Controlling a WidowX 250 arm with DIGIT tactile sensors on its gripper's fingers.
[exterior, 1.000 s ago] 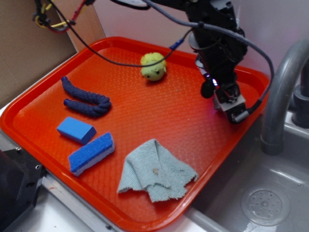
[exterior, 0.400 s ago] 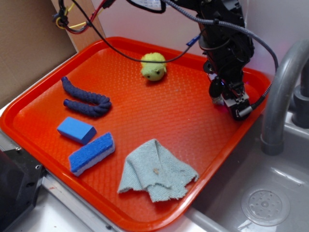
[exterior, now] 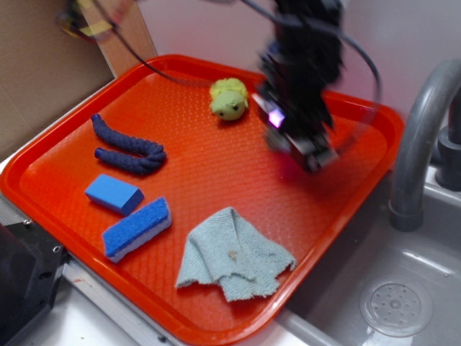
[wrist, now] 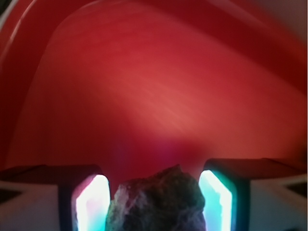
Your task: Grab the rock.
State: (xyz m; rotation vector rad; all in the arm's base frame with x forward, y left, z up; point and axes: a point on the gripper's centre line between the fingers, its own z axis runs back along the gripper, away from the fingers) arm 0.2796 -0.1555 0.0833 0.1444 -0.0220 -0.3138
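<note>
In the wrist view the rock (wrist: 159, 202), a jagged grey-brown lump, sits between my two lit fingers (wrist: 91, 202), filling the gap and touching both pads. My gripper (wrist: 156, 192) is shut on it above the orange tray (wrist: 154, 96). In the exterior view the gripper (exterior: 308, 153) is motion-blurred over the tray's back right part, right of the yellow-green plush toy (exterior: 229, 99). The blurred arm hides the rock there.
On the tray (exterior: 216, 173) lie a dark blue rope toy (exterior: 128, 150), a blue block (exterior: 114, 194), a blue sponge (exterior: 137, 228) and a pale green cloth (exterior: 232, 256). A grey faucet (exterior: 421, 144) and sink (exterior: 403, 303) stand at right, cardboard (exterior: 43, 65) at left.
The arm has swung left from the tray's right edge toward its back middle, carrying the rock with it; it is now blurred by motion.
</note>
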